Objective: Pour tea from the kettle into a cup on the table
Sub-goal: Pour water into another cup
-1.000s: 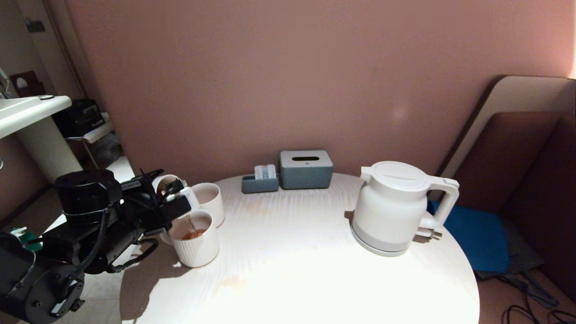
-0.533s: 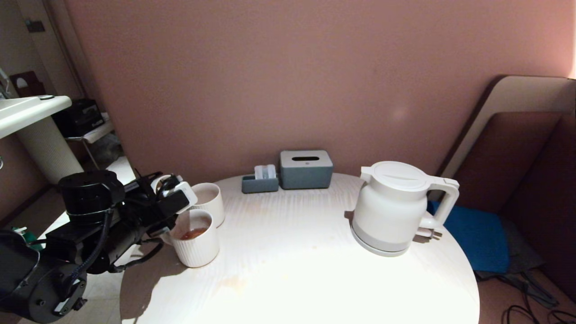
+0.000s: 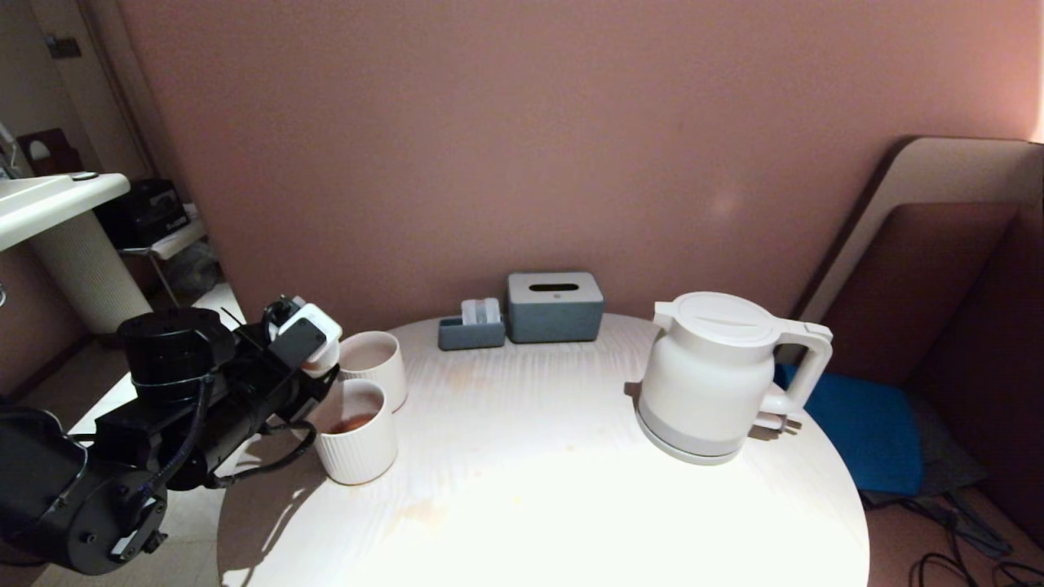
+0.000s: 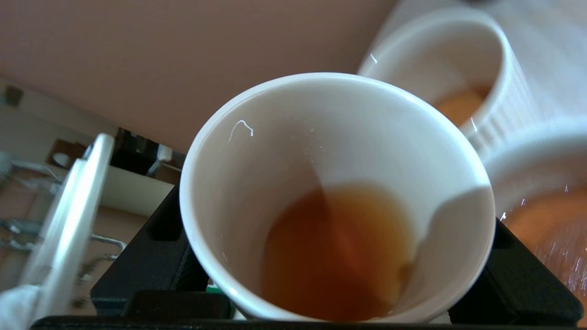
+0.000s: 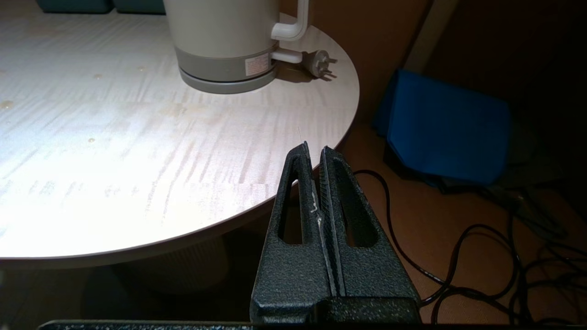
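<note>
Since a second ago my left gripper [image 3: 314, 342] has rolled the cup [image 3: 320, 352] back toward upright, and the thin stream of tea that was falling into the near mug [image 3: 355, 444] has stopped. That cup sits clamped between the jaws, held above the table's left edge, just over the two ribbed mugs. In the left wrist view the cup [image 4: 337, 197] has a shallow pool of reddish-orange tea [image 4: 337, 252] at its bottom. The near mug also holds some tea [image 3: 353, 424], and the far mug [image 3: 373, 364] stands right behind it, closer to the wall.

The kettle [image 3: 718, 375] stands upright on the right side of the table [image 3: 522, 505], lid on, handle turned toward the right edge, its plug lying beside the base. Well apart from it my right gripper [image 5: 314, 151] hangs off the table's near right edge, jaws pressed together on nothing.

At the far edge sit a grey tissue box [image 3: 555, 306] and a small grey tray [image 3: 471, 330], side by side
</note>
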